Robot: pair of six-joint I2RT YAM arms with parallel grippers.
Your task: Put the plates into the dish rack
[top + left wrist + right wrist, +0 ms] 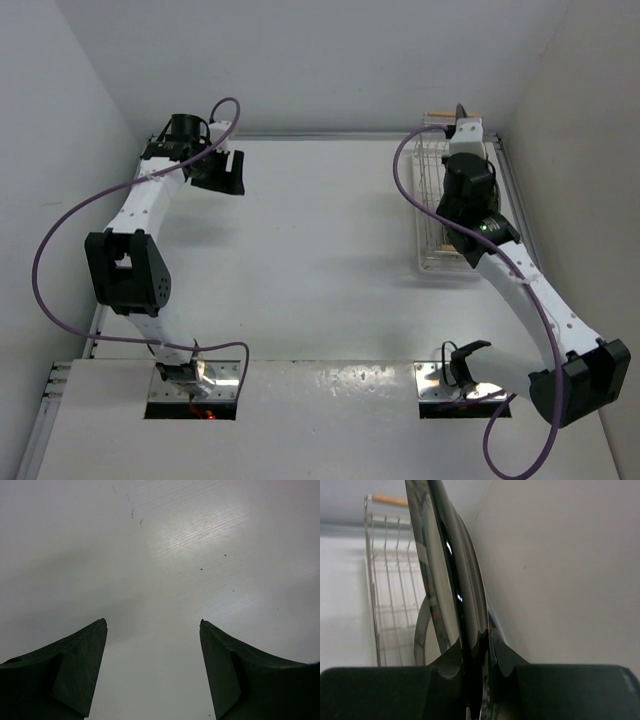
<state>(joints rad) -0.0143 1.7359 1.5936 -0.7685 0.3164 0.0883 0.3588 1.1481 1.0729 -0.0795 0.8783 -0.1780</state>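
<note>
1. Pinching from the bottom of the right wrist view, the right gripper (pixel 477 662) has its two fingers pressed against opposite faces of a plate (pixel 451 580). It is clamped near the plate's rim, so the rest of the disc stands free of the claw.
2. The plate stands on edge, close to upright, with its dark glossy rim running up out of the fingers. Carried this way, I judge, it can go down between wires instead of lying flat across them.
3. Just beyond the plate and to its left lies the dish rack (pixel 390 595), white wire with a wooden handle (pixel 389 500) at its far end. The fingers hide whether the plate's lower edge already touches the wires.
4. From above, the rack sits against the right-hand wall on the far part of the table (pixel 320 260). The right arm is stretched over it, which looks like the lowering stage.
5. At the far left corner, the left gripper (pixel 152 622) hovers over the table with its jaws wide apart and holding nothing. It is probably parked out of the way.
6. I cannot make out any other plates.
</note>
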